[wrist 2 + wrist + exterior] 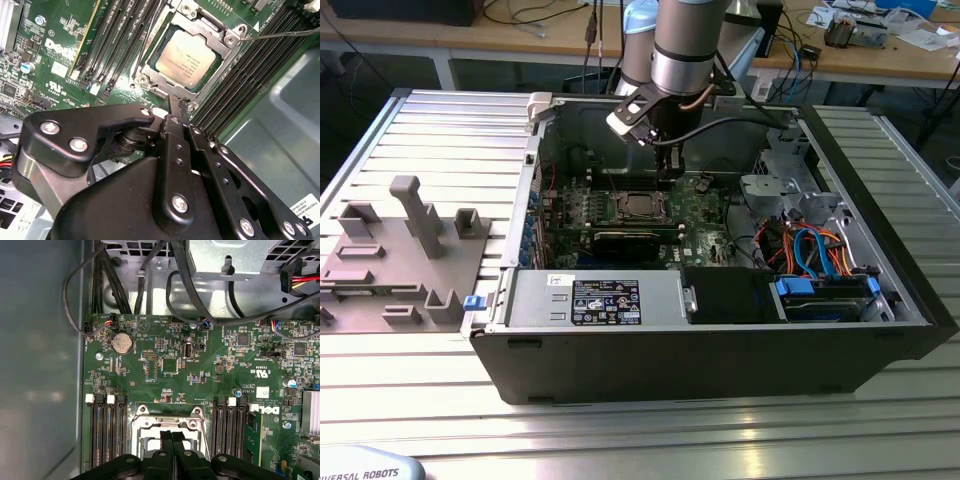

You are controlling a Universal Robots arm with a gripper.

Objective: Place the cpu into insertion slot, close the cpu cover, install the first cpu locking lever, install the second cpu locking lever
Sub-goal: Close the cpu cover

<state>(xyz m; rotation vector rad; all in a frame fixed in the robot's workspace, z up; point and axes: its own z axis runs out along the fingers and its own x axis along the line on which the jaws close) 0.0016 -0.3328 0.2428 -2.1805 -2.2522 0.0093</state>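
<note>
- Black metal gripper (178, 105): your fingers are pressed together, gripping nothing
- Just beyond the tips, the silvery-grey square cpu (187, 59) sits in the dark, silver-rimmed insertion slot (231, 40), with the thin silvery cpu cover (214, 79) down over it
- You seem to be at the levers; the thin wire lever (285, 34) looks unlatched and calls for a precise push
- Long black memory slots (125, 45) crowd both sides
</note>
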